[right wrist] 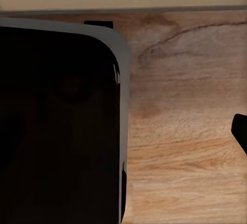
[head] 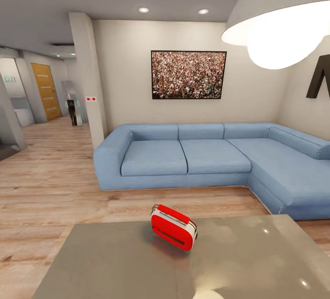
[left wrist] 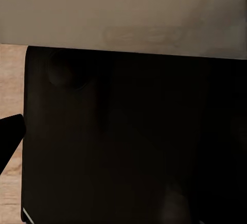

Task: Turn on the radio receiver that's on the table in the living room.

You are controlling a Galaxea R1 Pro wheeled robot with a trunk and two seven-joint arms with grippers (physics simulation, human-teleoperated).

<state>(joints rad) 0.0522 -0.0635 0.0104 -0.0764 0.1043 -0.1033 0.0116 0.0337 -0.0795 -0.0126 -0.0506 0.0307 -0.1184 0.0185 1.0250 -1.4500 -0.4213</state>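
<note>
Grey and glossy, the table (head: 137, 267) spreads across the near part of the head view, catching bright lamp glints on its top. Sitting on it, towards the far edge and roughly mid-width, is the radio (head: 173, 226): bright red, white trim down its side, a thin metal handle along the top, resting at a tilt with a corner turned this way.

Beyond the table, pale wood floor (head: 55, 184) runs to a blue L-shaped sofa (head: 206, 157), whose long arm wraps round on the right. Above the sofa hangs a framed crowd picture (head: 188, 74) on the beige wall. A big white dome lamp (head: 279, 24) looms at upper right. Off to the left, a corridor leads to an orange door (head: 46, 90).

Now the wrists. On the left wrist view, a dark fingertip (left wrist: 9, 134) pokes in at the edge beside a large black panel (left wrist: 134, 141), a pale surface beyond it. On the right wrist view, another dark fingertip (right wrist: 241, 131) shows at the edge over the wood floor (right wrist: 180, 131), with a black rounded-corner slab (right wrist: 56, 126) just beside. Whether either gripper is spread or closed, I cannot tell; no radio appears near those fingertips.
</note>
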